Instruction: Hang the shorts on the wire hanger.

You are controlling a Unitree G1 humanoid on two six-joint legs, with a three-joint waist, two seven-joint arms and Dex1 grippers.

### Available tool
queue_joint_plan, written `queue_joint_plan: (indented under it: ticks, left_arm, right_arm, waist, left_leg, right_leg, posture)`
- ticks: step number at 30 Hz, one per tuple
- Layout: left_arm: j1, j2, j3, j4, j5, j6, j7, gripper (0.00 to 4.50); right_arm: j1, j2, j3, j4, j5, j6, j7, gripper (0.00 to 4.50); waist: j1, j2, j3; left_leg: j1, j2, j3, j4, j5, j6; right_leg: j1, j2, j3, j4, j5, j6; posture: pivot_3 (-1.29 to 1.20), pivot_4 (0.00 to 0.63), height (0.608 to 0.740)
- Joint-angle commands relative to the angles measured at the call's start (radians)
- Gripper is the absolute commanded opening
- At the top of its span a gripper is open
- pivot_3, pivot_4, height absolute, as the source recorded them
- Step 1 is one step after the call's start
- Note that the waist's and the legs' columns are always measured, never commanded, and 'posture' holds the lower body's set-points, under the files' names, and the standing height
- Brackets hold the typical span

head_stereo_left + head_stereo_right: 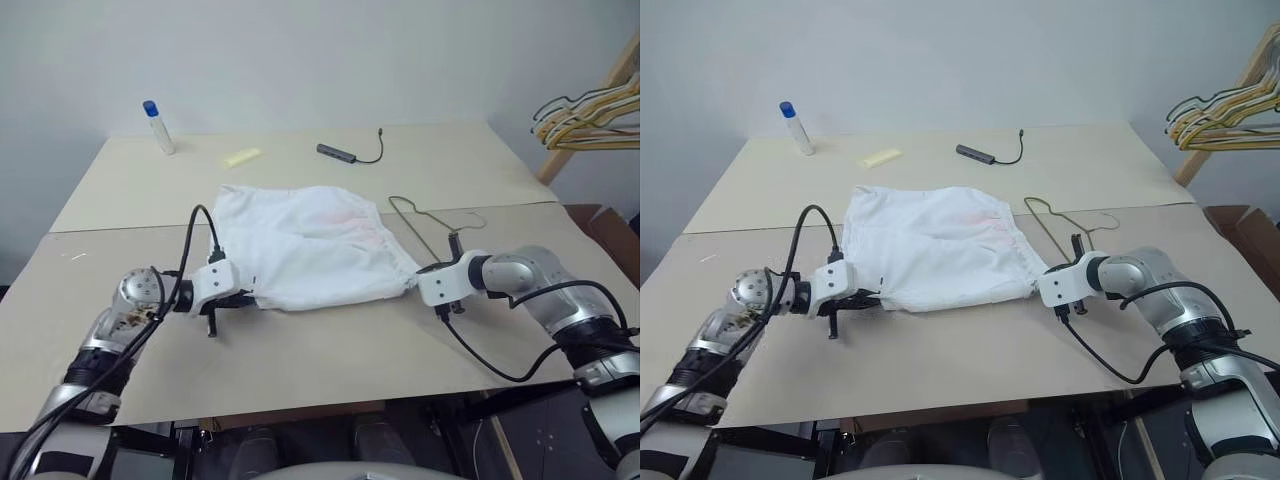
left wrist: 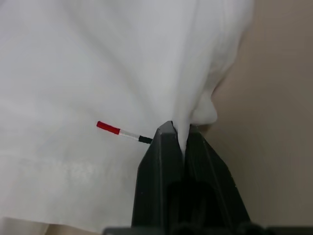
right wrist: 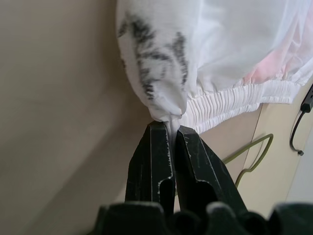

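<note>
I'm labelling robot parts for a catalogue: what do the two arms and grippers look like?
Both arms are silver-grey metal with rounded joints, white wrist blocks and loose black cables. The left gripper and right gripper each have two black, wedge-shaped fingers.

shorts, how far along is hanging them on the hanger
Done: both grippers have a grip. The left gripper is shut on a fold near the hem of the shorts, the right gripper on a corner by the waistband. In hand: the shorts lie flat on the table, pinched at both ends. Left: the wire hanger lies beside them, not yet threaded, so lifting and hanging remain.
</note>
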Motion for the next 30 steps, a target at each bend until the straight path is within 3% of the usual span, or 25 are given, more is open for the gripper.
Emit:
queue_joint_plan:
  ticks: [1, 4, 9, 13, 18, 23, 30]
  left_arm:
    - [0.003, 0.047, 0.037, -0.041, -0.033, -0.027, -0.043, 0.01]
    - [0.009, 0.072, 0.041, -0.048, -0.043, -0.030, -0.064, 0.01]
    - [0.079, 0.180, 0.056, -0.137, -0.117, 0.000, -0.203, 0.01]
    - [0.203, 0.294, 0.100, -0.264, -0.188, 0.044, -0.287, 0.01]
    - [0.425, 0.405, 0.181, -0.455, -0.294, 0.113, -0.358, 0.01]
    - [0.581, 0.425, 0.240, -0.574, -0.359, 0.166, -0.368, 0.01]
    - [0.622, 0.419, 0.239, -0.542, -0.280, 0.107, -0.324, 0.01]
  right_arm:
    - [-0.003, -0.011, -0.035, -0.030, 0.022, 0.016, 0.000, 0.00]
    - [0.011, -0.013, -0.040, -0.067, 0.037, 0.031, 0.020, 0.00]
    - [0.086, -0.055, -0.064, -0.294, 0.151, 0.158, 0.180, 0.00]
    - [0.164, -0.124, -0.079, -0.535, 0.229, 0.308, 0.319, 0.00]
    - [0.230, -0.148, -0.059, -0.688, 0.225, 0.372, 0.361, 0.00]
    - [0.248, -0.137, -0.028, -0.709, 0.169, 0.365, 0.357, 0.00]
    - [0.257, -0.136, -0.014, -0.725, 0.193, 0.329, 0.378, 0.00]
  waist:
    - [0.001, 0.000, 0.000]
    - [0.002, 0.000, 0.000]
    - [0.002, 0.000, 0.000]
    - [0.004, 0.001, 0.001]
    - [0.008, 0.001, 0.001]
    - [0.018, 0.001, 0.001]
    - [0.035, 0.001, 0.001]
  left_leg:
    - [0.000, 0.000, 0.000, 0.000, 0.000, 0.000]
    - [0.000, 0.000, 0.000, 0.000, 0.000, 0.000]
    - [0.000, 0.001, 0.000, 0.000, 0.000, 0.000]
    - [-0.001, 0.001, 0.000, 0.000, 0.000, 0.000]
    - [0.000, 0.002, 0.001, -0.001, -0.001, 0.000]
    - [0.000, 0.002, 0.002, 0.000, -0.001, 0.000]
    - [0.000, 0.002, 0.003, -0.001, -0.001, 0.000]
  right_leg:
    - [0.000, 0.000, 0.000, 0.000, 0.000, 0.000]
    - [0.000, 0.000, 0.000, 0.000, 0.000, 0.000]
    - [0.000, 0.000, 0.000, 0.000, 0.000, 0.000]
    - [-0.002, 0.000, 0.000, 0.000, 0.000, 0.000]
    - [-0.001, 0.001, 0.000, 0.000, -0.001, 0.001]
    - [-0.001, 0.001, -0.001, 0.000, -0.002, 0.002]
    - [-0.002, 0.002, -0.001, 0.000, -0.002, 0.001]
  posture:
    - [-0.08, 0.000, 0.740]
    - [-0.08, 0.000, 0.740]
    - [-0.07, 0.000, 0.740]
    - [-0.08, 0.000, 0.740]
    - [-0.08, 0.000, 0.740]
    - [-0.07, 0.000, 0.740]
    - [-0.05, 0.000, 0.740]
